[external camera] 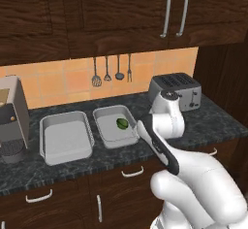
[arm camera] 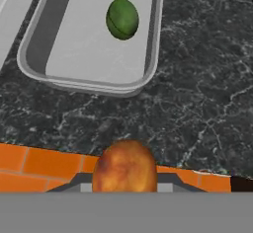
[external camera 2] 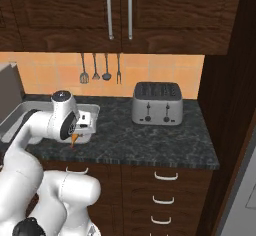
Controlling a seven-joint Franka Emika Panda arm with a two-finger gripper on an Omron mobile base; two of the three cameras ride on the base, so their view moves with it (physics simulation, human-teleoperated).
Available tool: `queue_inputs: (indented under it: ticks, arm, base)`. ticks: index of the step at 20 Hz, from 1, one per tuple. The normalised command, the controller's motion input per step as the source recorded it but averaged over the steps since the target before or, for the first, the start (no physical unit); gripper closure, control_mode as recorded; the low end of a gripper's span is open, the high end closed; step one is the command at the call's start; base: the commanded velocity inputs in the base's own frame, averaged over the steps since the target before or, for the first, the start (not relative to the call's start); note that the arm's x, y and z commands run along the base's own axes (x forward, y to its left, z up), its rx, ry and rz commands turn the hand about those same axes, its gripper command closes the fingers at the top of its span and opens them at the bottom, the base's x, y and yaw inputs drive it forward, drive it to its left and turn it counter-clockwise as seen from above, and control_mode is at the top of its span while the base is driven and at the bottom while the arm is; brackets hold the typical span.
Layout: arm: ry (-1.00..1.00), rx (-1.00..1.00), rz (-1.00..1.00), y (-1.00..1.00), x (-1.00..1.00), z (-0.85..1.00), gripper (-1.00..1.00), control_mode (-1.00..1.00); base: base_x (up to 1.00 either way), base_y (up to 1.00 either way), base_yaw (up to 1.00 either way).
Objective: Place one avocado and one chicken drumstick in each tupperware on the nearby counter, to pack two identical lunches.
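Two grey tupperwares stand side by side on the black counter. The right tupperware holds a green avocado. The left tupperware has nothing in it that I can see. My gripper is shut on a brown-orange chicken drumstick. It hangs above the counter's front edge, just in front of the right tupperware. The fingertips show on both sides of the drumstick.
A silver toaster stands at the back right of the counter. A coffee machine is at the far left. Utensils hang on the orange tile wall, wall cabinets overhang, and a tall dark cabinet closes the right end.
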Motion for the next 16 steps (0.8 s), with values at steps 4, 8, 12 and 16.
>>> queue_inputs:
  ticks: [4,8,12,16]
  arm:
    - [0.05,-0.01,0.02,0.68,1.00,-0.02,1.00,-1.00]
    - [0.07,0.00,0.18,0.41,0.58,0.13,1.00,-1.00]
    - [0.09,0.00,0.22,0.05,0.17,0.00,1.00,-1.00]
    - [0.03,0.00,0.19,0.00,0.06,-0.02,1.00,-1.00]
  base:
    - [0.00,0.00,0.00]
    - [0.00,0.00,0.00]
    - [0.00,0.00,0.00]
    - [0.00,0.00,0.00]
